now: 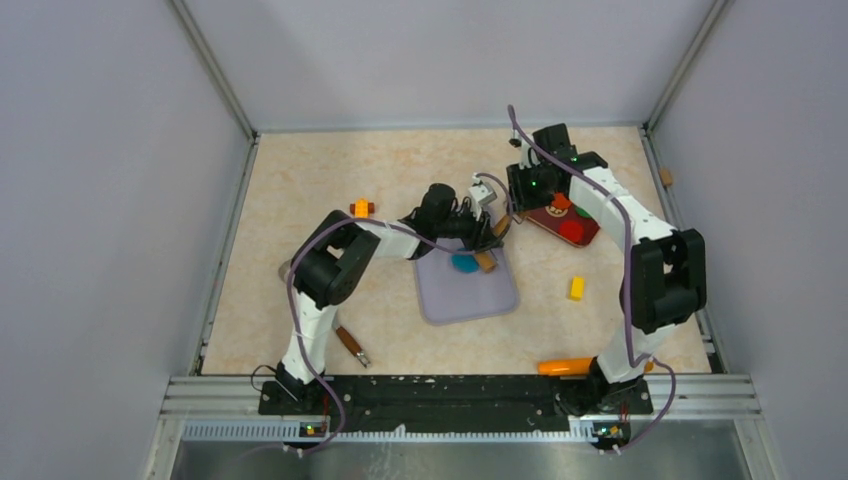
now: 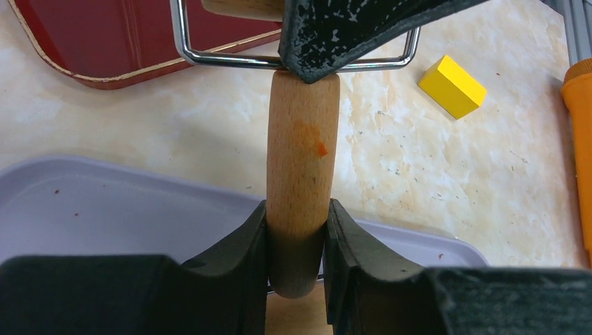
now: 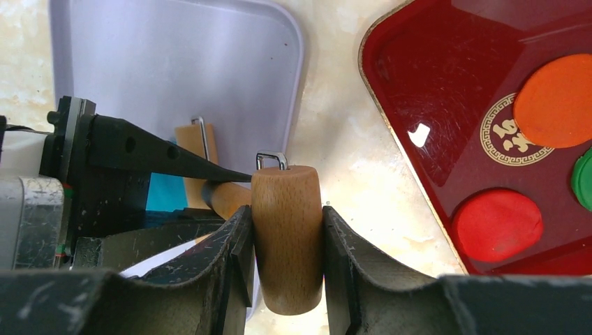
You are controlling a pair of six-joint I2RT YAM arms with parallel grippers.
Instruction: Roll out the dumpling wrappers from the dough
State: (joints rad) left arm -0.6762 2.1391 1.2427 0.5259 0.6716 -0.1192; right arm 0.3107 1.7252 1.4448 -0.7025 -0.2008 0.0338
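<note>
The teal dough lies as a small flat patch on the lavender mat, and in the right wrist view the dough shows behind the left arm's fingers. The wooden roller is held beside it. My left gripper is shut on the roller's handle. My right gripper is shut on a wooden cylinder at the roller's far end, by its wire frame. In the top view the left gripper and the right gripper meet at the mat's far edge. The dumpling wrappers are likely the discs on the red tray.
A red tray lies right of the mat with an orange disc, a red disc and a green one. A yellow block, an orange block, an orange-handled tool and a brown tool lie around.
</note>
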